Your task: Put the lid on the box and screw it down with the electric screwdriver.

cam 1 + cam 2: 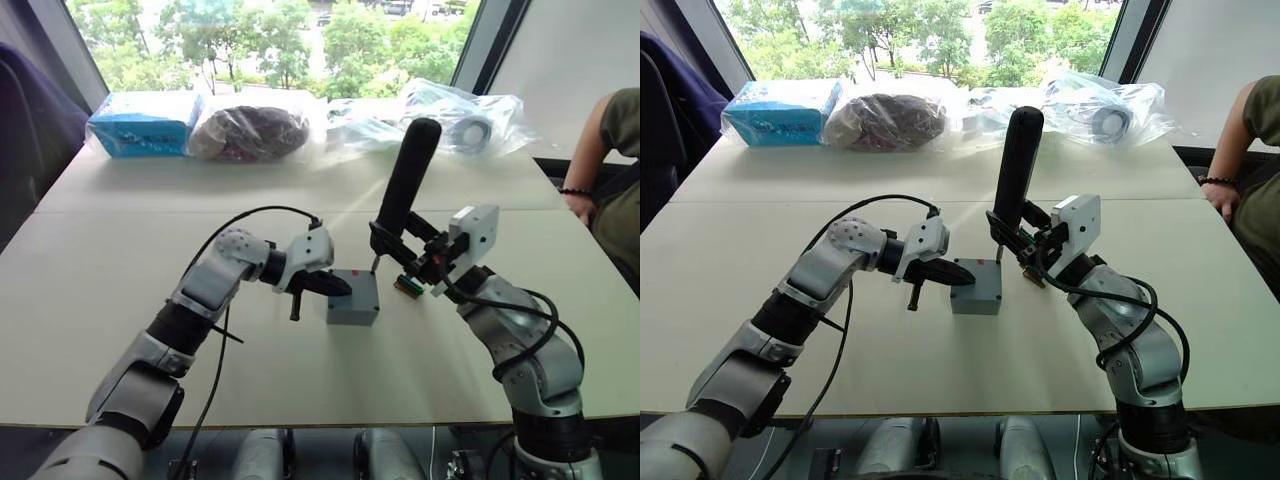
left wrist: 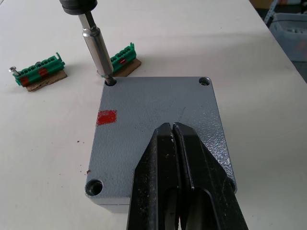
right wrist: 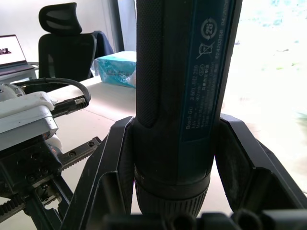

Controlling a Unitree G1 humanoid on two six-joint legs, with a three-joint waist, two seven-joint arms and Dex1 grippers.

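Note:
The grey box (image 1: pixel 352 312) stands mid-table with the lid (image 2: pixel 158 105) lying flat on top of it; a small red mark shows on the lid's top. My left gripper (image 2: pixel 171 127) is shut, its tips resting on the lid's top. My right gripper (image 3: pixel 175 158) is shut on the electric screwdriver (image 1: pixel 405 180), which stands nearly upright. The screwdriver's metal bit (image 2: pixel 98 50) sits in the screw hole at one far corner of the lid. Open screw holes show at other corners.
Two small green parts (image 2: pixel 38 74) lie on the table just to the right of the box. A blue carton (image 1: pixel 140 122) and several plastic bags (image 1: pixel 250 130) line the far edge. A person's arm (image 1: pixel 600 150) is at the far right.

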